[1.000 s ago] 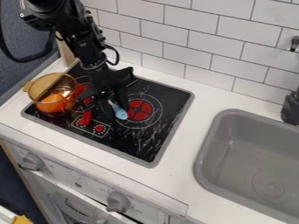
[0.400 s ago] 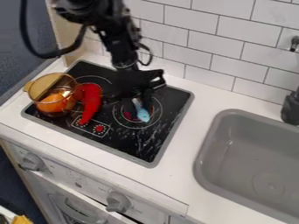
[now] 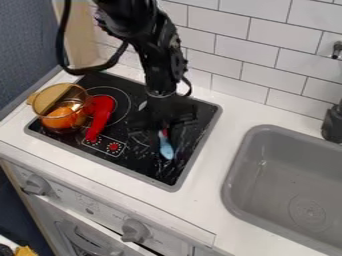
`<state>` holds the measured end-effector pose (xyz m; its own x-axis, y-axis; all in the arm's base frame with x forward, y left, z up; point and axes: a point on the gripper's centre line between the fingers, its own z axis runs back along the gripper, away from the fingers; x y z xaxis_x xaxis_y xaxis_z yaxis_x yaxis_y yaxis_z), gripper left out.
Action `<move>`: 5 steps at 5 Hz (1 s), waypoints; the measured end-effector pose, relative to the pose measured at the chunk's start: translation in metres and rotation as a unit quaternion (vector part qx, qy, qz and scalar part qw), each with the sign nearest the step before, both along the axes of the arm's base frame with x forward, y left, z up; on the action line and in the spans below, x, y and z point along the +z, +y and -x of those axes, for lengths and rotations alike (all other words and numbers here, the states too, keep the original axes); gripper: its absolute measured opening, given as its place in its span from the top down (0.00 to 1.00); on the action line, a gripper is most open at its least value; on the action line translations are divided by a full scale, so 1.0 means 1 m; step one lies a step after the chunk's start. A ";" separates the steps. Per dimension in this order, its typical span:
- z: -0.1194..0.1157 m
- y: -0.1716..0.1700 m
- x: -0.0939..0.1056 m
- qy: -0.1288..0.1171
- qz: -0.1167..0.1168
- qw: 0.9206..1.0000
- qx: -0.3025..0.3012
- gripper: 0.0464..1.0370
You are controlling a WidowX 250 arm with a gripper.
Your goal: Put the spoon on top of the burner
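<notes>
**Spoon at risk of landing off the burner**

The spoon (image 3: pixel 166 148) could end up short of its mark: its blue handle end points toward the front right of the right-hand burner (image 3: pixel 141 141), between the centre of the cooktop (image 3: pixel 147 165) and its right edge. Releasing with the end effector (image 3: pixel 163 129) placed like this might leave the handle end outside the ring. The spoon is held fairly level, but a drop from any height could make it tip or slide toward the cooktop's front right corner; whether it touches the glass I cannot tell. The end effector is pinching the spoon, and a loose grip could let it twist.

Compared with the frame just before, arm and spoon have shifted toward the cooktop's right edge, and the handle end, then over the burner's red centre, is now nearer the front. The red toy (image 3: pixel 99 117) and the amber pot (image 3: pixel 56 102) by the left edge lie as they did.
</notes>
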<state>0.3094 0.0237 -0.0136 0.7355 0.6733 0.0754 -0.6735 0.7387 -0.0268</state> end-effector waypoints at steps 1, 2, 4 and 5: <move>0.002 -0.001 -0.007 0.008 0.002 1.000 0.006 0.65; 0.008 0.000 -0.010 0.011 0.003 1.000 0.007 0.34; 0.008 0.000 0.020 -0.019 0.005 1.000 0.003 0.03; 0.003 0.000 0.051 -0.058 0.005 0.998 -0.001 0.03</move>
<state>0.3062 0.0232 0.0376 0.7231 0.6734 0.1538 -0.6642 0.7390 -0.1128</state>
